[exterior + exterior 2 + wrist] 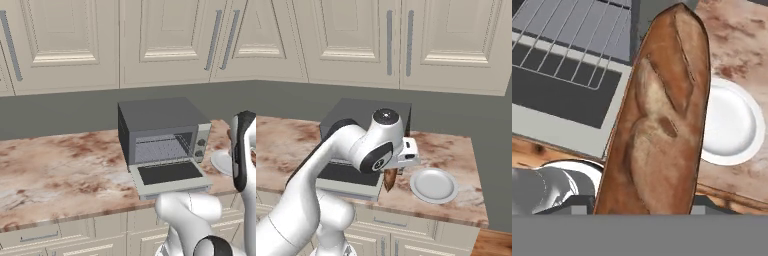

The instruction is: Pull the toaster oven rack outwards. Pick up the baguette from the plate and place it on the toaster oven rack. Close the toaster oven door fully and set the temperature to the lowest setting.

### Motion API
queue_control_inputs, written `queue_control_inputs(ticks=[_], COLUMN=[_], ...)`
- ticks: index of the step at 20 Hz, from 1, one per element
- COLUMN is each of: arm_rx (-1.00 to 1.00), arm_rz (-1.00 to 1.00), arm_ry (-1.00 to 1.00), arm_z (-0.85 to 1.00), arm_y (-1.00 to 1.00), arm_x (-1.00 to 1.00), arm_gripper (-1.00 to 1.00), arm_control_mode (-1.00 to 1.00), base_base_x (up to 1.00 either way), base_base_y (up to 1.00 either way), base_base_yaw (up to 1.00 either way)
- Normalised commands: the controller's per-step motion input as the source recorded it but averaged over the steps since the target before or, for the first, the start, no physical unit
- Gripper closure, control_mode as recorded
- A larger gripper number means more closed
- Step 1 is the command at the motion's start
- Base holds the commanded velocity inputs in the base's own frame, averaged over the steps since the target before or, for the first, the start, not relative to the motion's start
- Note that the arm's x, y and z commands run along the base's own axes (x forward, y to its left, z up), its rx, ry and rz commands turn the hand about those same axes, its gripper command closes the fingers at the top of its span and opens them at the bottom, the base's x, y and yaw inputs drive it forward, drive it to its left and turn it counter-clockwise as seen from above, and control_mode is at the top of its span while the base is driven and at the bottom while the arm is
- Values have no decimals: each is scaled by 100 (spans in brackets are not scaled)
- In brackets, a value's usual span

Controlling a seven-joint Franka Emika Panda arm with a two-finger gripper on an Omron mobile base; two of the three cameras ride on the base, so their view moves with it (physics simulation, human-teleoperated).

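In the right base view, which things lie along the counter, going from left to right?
toaster oven → toaster oven door, folded down → baguette, hanging under the gripper → plate, bare on the counter.

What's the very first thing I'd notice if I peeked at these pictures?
Probably the big brown baguette hanging from the robot's hand, lifted above the counter between the toaster oven and the plate. Next you'd see the toaster oven door lying wide open and flat, with the toaster oven rack inside the oven. The white plate sits bare on the counter to the right of the oven.
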Motion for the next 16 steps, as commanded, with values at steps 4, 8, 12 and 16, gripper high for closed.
queue_control_inputs(ticks=[4, 8, 12, 16], arm_rx=[-10, -8, 0, -5], arm_rz=[50, 56, 46, 32], arm_ry=[0, 0, 4, 1], arm_z=[41, 37, 31, 10], arm_y=[78, 66, 62, 67], arm_x=[-20, -24, -3, 4], arm_gripper=[100, 100, 100, 100], arm_control_mode=[-100, -100, -100, -100], base_base_x=[0, 0, 0, 0], base_base_y=[0, 0, 0, 0], base_base_yaw=[0, 0, 0, 0])
